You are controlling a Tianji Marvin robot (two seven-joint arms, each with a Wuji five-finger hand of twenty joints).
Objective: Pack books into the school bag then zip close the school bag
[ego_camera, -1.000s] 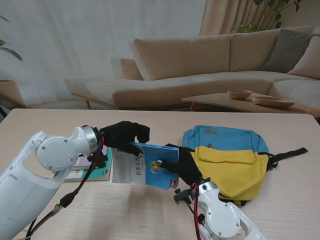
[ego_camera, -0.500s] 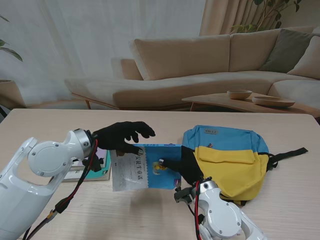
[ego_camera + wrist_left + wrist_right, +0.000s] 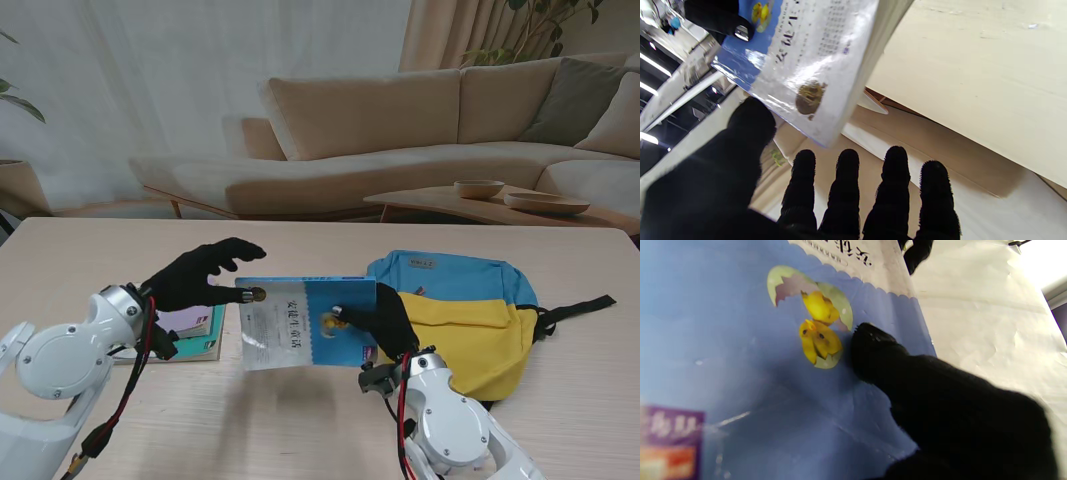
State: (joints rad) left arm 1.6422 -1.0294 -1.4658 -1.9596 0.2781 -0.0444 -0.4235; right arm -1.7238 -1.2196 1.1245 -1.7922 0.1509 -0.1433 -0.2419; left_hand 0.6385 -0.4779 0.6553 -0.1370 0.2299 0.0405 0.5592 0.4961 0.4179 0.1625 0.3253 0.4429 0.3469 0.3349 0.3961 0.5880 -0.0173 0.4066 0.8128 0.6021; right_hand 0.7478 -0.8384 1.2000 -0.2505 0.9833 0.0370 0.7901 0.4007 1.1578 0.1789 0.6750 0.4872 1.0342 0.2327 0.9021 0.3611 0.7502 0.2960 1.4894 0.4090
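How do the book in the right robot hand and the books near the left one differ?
The blue-and-white book is lifted off the table, pinched by the right robot hand; the stacked books lie flat on the table, untouched. The left robot hand is open beside the lifted book. None is in the school bag yet.

book (image 3: 308,322) covers right hand (image 3: 378,318) fingers | stacked books (image 3: 190,335) part-hidden behind left hand (image 3: 195,278)

Glossy paper book (image 3: 305,322); matt wood-look table (image 3: 300,420); cloth bag (image 3: 470,320).
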